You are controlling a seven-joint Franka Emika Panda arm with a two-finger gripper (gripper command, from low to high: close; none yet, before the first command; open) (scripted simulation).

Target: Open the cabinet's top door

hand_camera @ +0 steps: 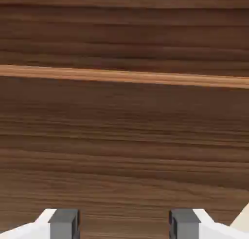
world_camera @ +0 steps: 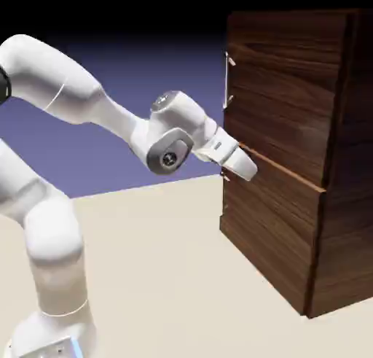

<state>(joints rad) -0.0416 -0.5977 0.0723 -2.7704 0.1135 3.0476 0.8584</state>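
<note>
The cabinet [world_camera: 342,225] of dark brown wood stands at the exterior view's right, taller than the arm. Its top door [world_camera: 288,94] is shut, with a thin silver vertical handle [world_camera: 228,79] near its left edge. A light seam [world_camera: 291,174] splits it from the lower panel [world_camera: 269,232]. My gripper [world_camera: 248,168] sits against the cabinet front at seam height, well below the handle. In the hand view the fingertips [hand_camera: 63,223] stand apart with only wood grain between them, so my gripper [hand_camera: 124,226] is open. The seam [hand_camera: 126,77] crosses the upper part of the hand view.
A pale floor [world_camera: 167,276] spreads under the arm and the cabinet. The lower panel's small handle [world_camera: 225,176] shows just beside the hand. The white arm [world_camera: 80,94] arches in from the left.
</note>
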